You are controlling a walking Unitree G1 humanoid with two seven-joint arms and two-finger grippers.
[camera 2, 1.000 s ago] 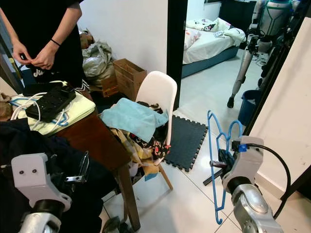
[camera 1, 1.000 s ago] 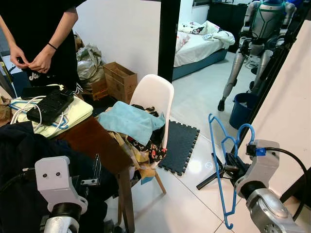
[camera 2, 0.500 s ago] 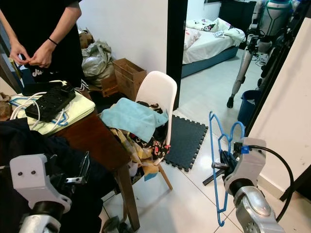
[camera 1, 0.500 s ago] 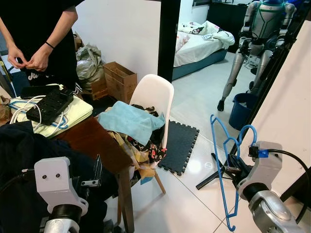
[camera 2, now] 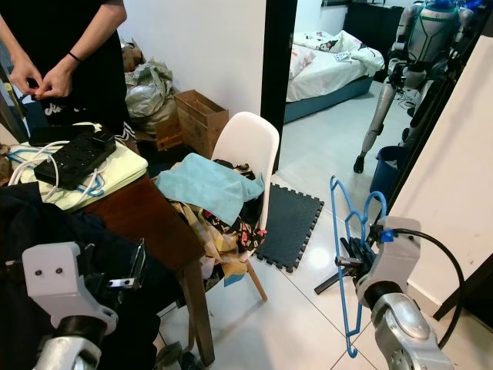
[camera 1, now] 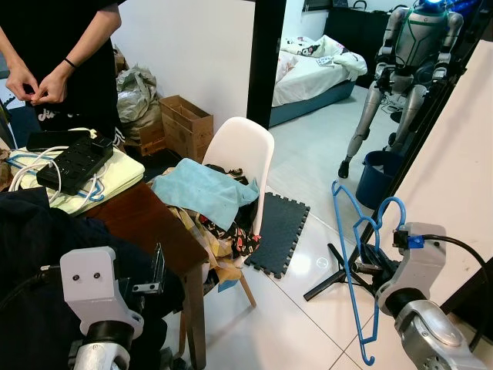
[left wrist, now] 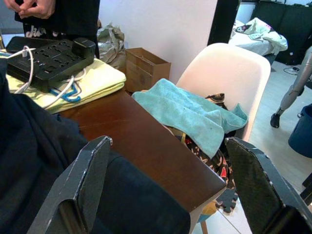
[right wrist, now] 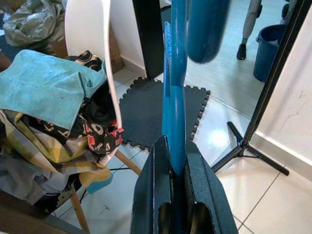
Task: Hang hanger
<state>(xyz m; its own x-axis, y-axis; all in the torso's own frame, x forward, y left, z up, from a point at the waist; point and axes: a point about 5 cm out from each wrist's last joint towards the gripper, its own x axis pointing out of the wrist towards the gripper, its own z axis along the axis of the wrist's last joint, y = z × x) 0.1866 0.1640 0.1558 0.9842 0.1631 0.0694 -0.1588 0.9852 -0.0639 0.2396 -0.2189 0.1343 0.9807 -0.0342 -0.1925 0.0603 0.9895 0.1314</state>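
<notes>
The right gripper (right wrist: 178, 170), low at the right of the head views, is clamped on a thin blue wire hanger (camera 1: 356, 266) with its two black fingers (right wrist: 152, 171) pressed together on the frame. The hanger stands upright with its hook (camera 1: 389, 210) curling over at the top, held over the pale tiled floor (camera 1: 293, 324) in the lower right of the frame. The left gripper (left wrist: 165, 187), at the lower left, has its fingers spread wide apart and holds nothing; it hovers over a dark garment (camera 1: 31, 254) and the corner of a brown wooden table (camera 1: 150, 223).

As for progress, the pick-up looks done: the hanger is in hand and off any surface. The hanging itself is not yet done. A slanted black pole on tripod feet (camera 1: 408, 142) rises just behind the hanger (possibly part of a rack, though no rail can be made out).

Mid-frame stands a white plastic chair (camera 1: 245, 150) heaped with a teal cloth (camera 1: 202, 191). At the upper left a person's hands (camera 1: 35, 81) are clasped above a black power strip (camera 1: 68, 160). No brand, label or writing is legible anywhere.
</notes>
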